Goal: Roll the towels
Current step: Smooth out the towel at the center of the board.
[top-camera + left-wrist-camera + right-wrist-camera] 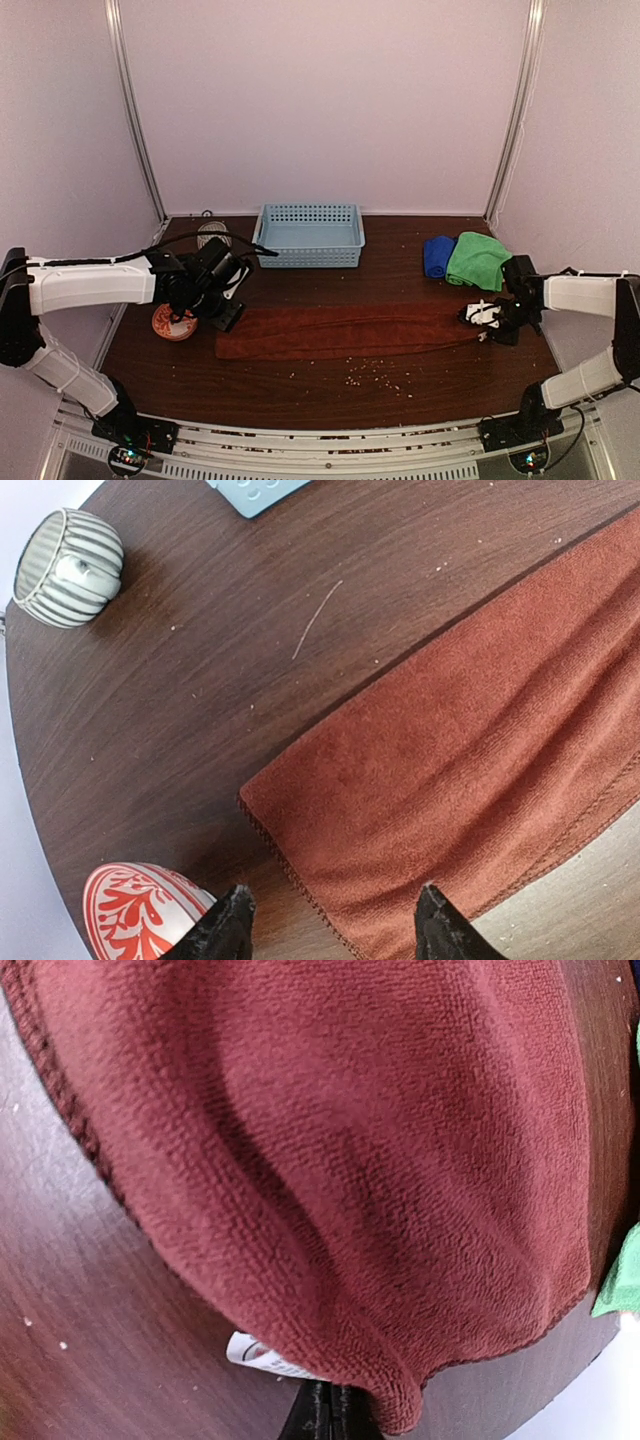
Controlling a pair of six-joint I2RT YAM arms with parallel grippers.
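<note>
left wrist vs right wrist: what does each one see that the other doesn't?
Left wrist only: a striped cup, a red-and-white patterned bowl, a corner of the blue basket, and the left gripper, open over the edge of the red towel.
Right wrist only: a sliver of green towel, a white tag, and the right gripper, shut on the red towel's bunched end.
Both: the red towel and the dark wooden table.
</note>
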